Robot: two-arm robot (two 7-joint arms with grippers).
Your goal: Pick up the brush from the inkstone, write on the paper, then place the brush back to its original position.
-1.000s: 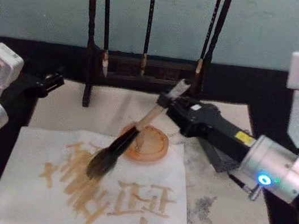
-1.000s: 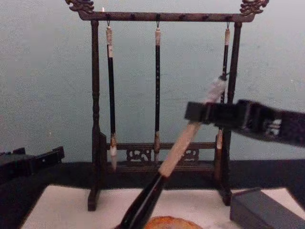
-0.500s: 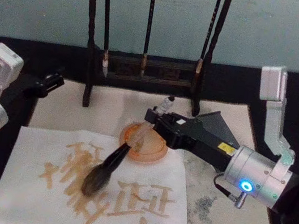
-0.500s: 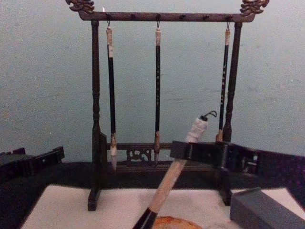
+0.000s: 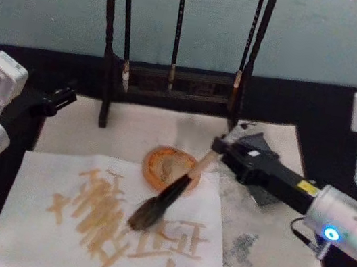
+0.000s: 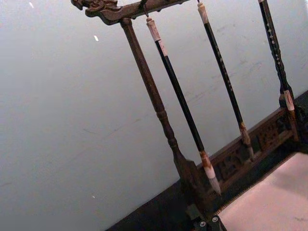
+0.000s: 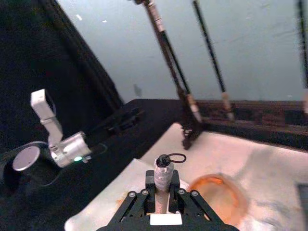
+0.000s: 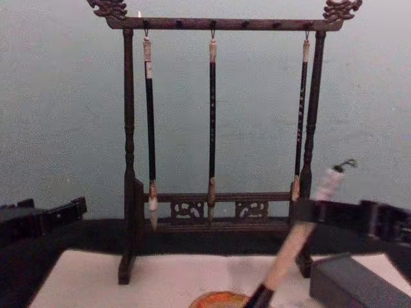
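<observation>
Tan brushed characters, none readable, on the paper [image 5: 17, 237]. The brush [image 5: 170, 194] slants bristles-down onto it, handle crossing the inkstone [image 5: 158, 164], clenched by the right end effector [image 5: 220, 147]. Left end effector [image 5: 58, 96] parked left, grip: open and empty. Brush rack [image 5: 173, 81] behind.

You work in soft, dim light. The wall [image 8: 64, 96] reads evenly pale, and the black worktop [image 5: 307, 100] swallows detail. Shadows on the paper [image 5: 35, 171] stay faint. A blue lamp [image 5: 331, 234] glows on the right arm. In the chest view the brush [image 8: 292, 247] looks smeared.
</observation>
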